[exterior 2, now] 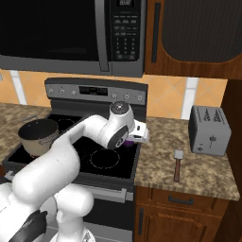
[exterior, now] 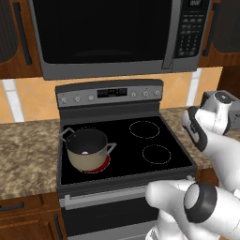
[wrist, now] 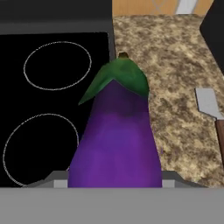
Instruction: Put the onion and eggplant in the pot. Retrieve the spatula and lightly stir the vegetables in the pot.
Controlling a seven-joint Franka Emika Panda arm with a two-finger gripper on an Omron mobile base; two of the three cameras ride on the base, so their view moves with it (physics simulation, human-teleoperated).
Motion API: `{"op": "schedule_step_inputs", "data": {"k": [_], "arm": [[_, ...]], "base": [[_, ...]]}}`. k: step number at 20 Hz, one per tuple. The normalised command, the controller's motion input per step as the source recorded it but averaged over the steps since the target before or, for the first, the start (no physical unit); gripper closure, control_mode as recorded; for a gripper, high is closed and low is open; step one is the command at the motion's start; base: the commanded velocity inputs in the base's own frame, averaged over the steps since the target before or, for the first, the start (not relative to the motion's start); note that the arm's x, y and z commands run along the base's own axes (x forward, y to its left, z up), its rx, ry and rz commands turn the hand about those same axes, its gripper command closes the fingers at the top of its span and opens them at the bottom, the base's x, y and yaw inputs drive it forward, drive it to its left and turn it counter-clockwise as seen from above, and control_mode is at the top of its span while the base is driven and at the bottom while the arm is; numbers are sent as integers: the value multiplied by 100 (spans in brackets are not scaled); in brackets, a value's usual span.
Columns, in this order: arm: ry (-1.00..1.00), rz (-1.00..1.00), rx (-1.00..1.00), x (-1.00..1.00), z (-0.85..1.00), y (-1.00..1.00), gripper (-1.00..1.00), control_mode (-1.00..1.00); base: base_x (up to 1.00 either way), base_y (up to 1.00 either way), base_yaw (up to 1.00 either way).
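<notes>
From the left base view we see the pot (exterior: 87, 149) on the stove's front left burner, something pale pink inside it, likely the onion. In the right base view our gripper (exterior 2: 134, 137) hangs over the stove's right edge, the spatula (exterior 2: 177, 164) untouched on the counter beyond. The hand view shows the eggplant (wrist: 116, 138) pinched between our fingers; dropping it and stirring remain.

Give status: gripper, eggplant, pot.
Gripper shut on eggplant, at stovetop's right edge. Pot on front-left burner, something pale pink inside. Spatula on counter by toaster. Path to pot looks clear.
</notes>
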Motion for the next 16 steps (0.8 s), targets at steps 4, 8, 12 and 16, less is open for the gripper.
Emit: {"op": "schedule_step_inputs", "data": {"k": [4,8,12,16], "arm": [[0,6,0,-16,41,100,100,-100],[0,9,0,-21,39,100,100,-100],[-2,12,0,-26,26,100,100,-100],[-4,14,0,-29,24,100,100,-100]], "base": [[0,0,0],[0,0,0],[0,0,0],[0,0,0]]}}
